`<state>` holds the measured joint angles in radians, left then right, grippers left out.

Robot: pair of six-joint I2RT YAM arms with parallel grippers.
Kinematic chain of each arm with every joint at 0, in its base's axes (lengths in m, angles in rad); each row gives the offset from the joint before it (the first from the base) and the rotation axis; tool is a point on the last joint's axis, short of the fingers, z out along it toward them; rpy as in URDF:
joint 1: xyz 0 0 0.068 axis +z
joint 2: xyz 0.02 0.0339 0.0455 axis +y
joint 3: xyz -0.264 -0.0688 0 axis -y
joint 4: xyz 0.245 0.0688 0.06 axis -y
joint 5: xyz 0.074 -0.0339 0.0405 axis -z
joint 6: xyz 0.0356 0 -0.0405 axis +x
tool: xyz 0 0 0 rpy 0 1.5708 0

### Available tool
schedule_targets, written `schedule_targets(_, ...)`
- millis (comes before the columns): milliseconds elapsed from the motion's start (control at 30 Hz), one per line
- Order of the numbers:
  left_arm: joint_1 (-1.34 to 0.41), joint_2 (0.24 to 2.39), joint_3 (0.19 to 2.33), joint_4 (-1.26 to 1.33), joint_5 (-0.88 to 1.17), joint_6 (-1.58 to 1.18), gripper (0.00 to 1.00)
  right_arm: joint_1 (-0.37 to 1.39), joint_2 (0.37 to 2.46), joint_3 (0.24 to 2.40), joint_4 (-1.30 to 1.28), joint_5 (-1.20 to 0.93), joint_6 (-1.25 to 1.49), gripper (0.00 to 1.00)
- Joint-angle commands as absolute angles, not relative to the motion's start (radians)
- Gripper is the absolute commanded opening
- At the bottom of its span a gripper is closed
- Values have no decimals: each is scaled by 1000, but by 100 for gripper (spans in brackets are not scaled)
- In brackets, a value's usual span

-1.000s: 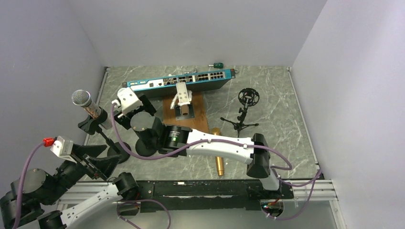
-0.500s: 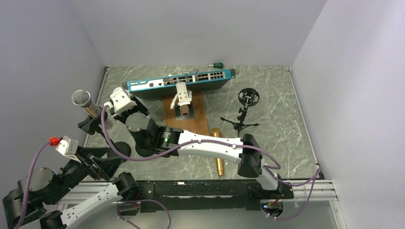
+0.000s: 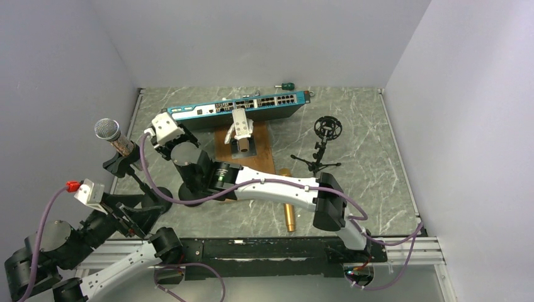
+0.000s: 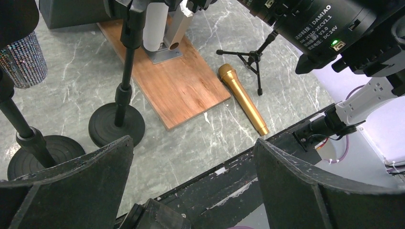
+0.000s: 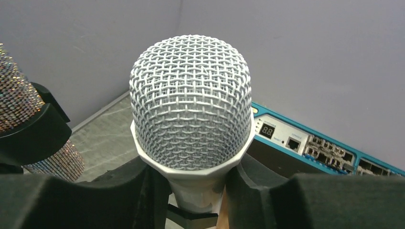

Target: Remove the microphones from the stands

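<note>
Microphone (image 5: 191,102), pinched at its neck by the right end effector (image 5: 195,191).

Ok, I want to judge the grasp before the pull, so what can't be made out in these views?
- Right wrist view: the right tool hides the microphone handle and its stand clip.
- Top view: the grip itself lies hidden under the right wrist camera.
- Left wrist view: the glittery microphone is cut off by the left edge.

We see white links (image 3: 283,192) and black cylindrical joints (image 3: 329,211) throughout, with purple cables (image 3: 147,170) trailing between them. On the left a red plug (image 3: 72,186) ends one cable and the fingers (image 4: 76,186) are black wedges. One motor housing (image 4: 315,14) reads DAMIAO beside a green light (image 4: 333,43).
</note>
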<state>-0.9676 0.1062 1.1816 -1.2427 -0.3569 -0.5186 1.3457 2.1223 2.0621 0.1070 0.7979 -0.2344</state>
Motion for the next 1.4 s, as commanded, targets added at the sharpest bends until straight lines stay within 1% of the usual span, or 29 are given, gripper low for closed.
schedule_targets(0,-968,122,1170,-1236,-378,-543,98,1342,2060,2045,129,749,-242,30)
schedule_targets(167,-968,125,1124,-1198,-391,-561,99,1342,2002,2002,91,618,-241,0)
schedule_targets(333,-969,151,1030,-1088,-424,-526,98,1338,1928,1921,66,458,-243,0)
schedule_targets(400,-968,174,1022,-1063,-458,-502,98,1332,1903,1898,48,396,-230,0)
schedule_targets(500,-968,205,1030,-1016,-514,-441,98,1325,1885,1903,9,327,-207,0)
schedule_targets(600,-969,229,1043,-971,-570,-387,96,1316,1884,1928,-50,281,-180,0)
schedule_targets(733,-968,261,1038,-903,-607,-301,87,1315,1904,1965,-85,264,-166,0)
schedule_targets(933,-968,317,1026,-865,-635,-263,69,1313,1908,1971,-89,256,-156,0)
schedule_targets(1133,-968,348,1013,-830,-634,-244,63,1313,1902,1959,-80,257,-151,0)
schedule_targets(1200,-968,372,1016,-843,-636,-249,63,1313,1904,1958,-81,255,-149,0)
schedule_targets(1367,-969,416,1021,-864,-639,-256,70,1313,1899,1954,-76,249,-146,0)
